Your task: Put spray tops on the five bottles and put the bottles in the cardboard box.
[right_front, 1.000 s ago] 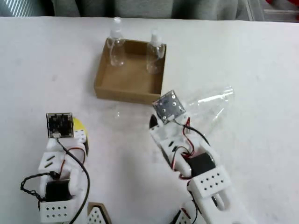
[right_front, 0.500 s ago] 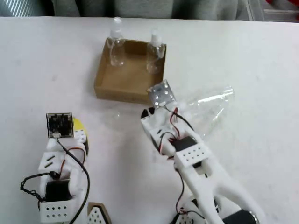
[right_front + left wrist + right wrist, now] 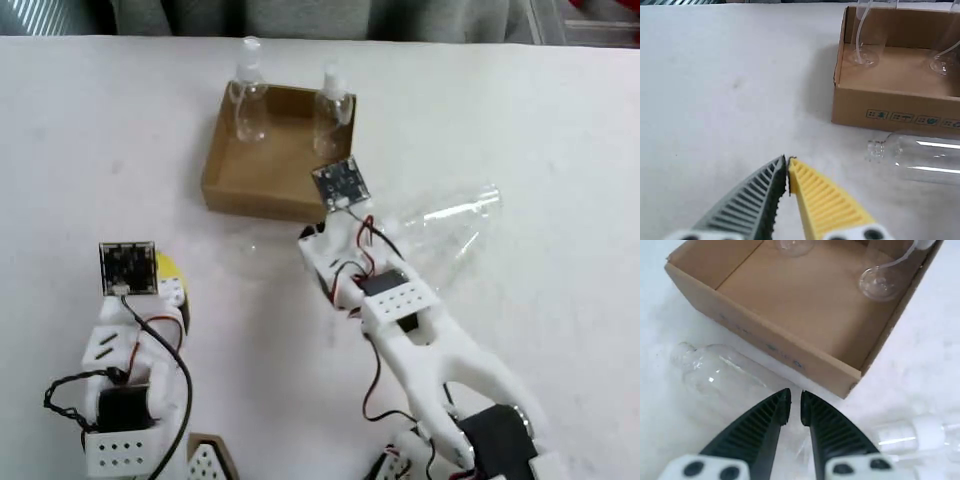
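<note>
1. Counter (image 3: 520, 120), white. It carries every item below.
2. Cardboard box (image 3: 260, 198), open-topped, toward the far side of the counter. It holds two items along its far wall, and the rest of its floor is bare.
3. Right claw (image 3: 792, 404), above the counter just before the box's near wall. The jaws are pressed almost together with nothing between them.
4. Left claw (image 3: 788, 167), low over the counter and well apart from the box. The grey and yellow jaws are pressed together and empty.
5. Topped bottles, two: one (image 3: 247, 100) and another (image 3: 332, 118), both upright inside the box. Judged done: two of five.
6. Uncapped bottle (image 3: 715, 372), on its side on the counter just beside the box's near wall, neck open. It needs both a top and boxing.
7. Clear bottles (image 3: 450, 225), lying on the counter on the right arm's side of the box. Their number cannot be told.
8. White spray top (image 3: 927, 432), among those clear bottles. Whether it is seated on a bottle is unclear. Judged left: three bottles to top and box.
</note>
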Tool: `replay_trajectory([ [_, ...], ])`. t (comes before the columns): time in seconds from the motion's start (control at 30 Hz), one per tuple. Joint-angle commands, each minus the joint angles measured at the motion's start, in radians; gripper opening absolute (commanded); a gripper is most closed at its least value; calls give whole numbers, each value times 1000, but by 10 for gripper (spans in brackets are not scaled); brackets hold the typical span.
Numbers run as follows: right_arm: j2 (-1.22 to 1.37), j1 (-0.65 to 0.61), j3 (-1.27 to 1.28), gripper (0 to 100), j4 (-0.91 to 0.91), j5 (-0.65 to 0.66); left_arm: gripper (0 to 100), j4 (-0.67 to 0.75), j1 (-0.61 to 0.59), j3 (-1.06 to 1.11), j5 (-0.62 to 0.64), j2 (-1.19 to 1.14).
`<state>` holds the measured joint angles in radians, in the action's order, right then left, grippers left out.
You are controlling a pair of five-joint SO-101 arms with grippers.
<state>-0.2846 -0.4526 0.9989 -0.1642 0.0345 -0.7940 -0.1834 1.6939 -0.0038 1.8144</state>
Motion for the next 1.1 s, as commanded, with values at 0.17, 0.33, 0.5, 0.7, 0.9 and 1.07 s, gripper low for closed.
replay_trajectory([
  [0.17, 68, 12, -49, 19, 31, 35, 34, -23, 12, -2, -6, 13],
  [0.33, 42, -15, -51, 19, -99, 35, 34, -23, 12, -2, -6, 13],
  [0.5, -27, -53, -49, 19, -248, 35, 35, -25, 12, -2, -6, 13],
  [0.7, -202, -47, -51, 24, -338, 43, 35, -26, 12, -2, -6, 13],
  [0.9, -493, -58, -51, 25, -518, 89, 35, -26, 12, -2, -6, 13],
  [1.07, -619, -185, -49, 26, -630, 281, 35, -25, 13, -2, -6, 13],
])
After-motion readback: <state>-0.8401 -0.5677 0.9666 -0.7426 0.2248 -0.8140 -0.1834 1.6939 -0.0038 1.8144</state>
